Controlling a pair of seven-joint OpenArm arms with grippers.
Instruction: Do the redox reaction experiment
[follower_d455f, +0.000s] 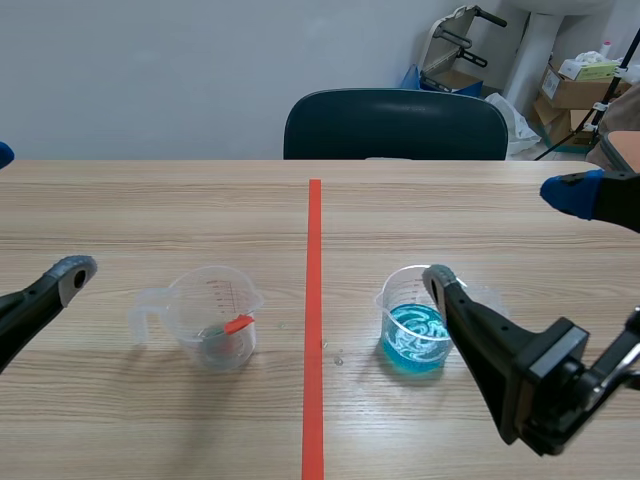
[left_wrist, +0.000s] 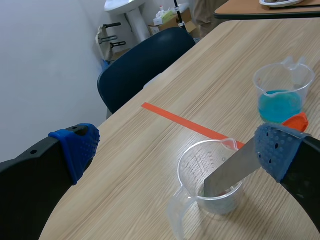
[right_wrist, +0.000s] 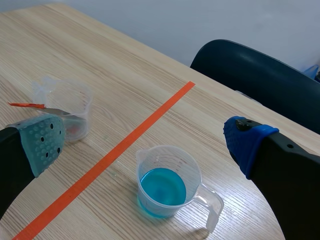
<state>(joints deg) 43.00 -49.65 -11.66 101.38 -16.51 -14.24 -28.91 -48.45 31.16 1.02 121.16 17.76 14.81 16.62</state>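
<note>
Blue liquid fills the beaker (follower_d455f: 415, 328) just right of centre in the scene frame. The clear beaker (follower_d455f: 215, 320), with an orange-tipped spatula (follower_d455f: 238, 323) in it, sits lower left of the tape (follower_d455f: 314, 300). Both are on the wood worktop (follower_d455f: 150, 210). The left gripper (left_wrist: 177, 150) and right gripper (right_wrist: 145, 142) are spread wide, holding nothing.

A tape line (follower_d455f: 314, 300) runs down the middle of the worktop (follower_d455f: 150, 200), away from the robot. The left cup (follower_d455f: 215, 320), with a tool (left_wrist: 230, 170) leaning in it, stands left of the line. The right cup (follower_d455f: 415, 330), with liquid (right_wrist: 162, 186) in it, stands right of the line, and a chair (follower_d455f: 395, 125) is behind the worktop's far edge.
</note>
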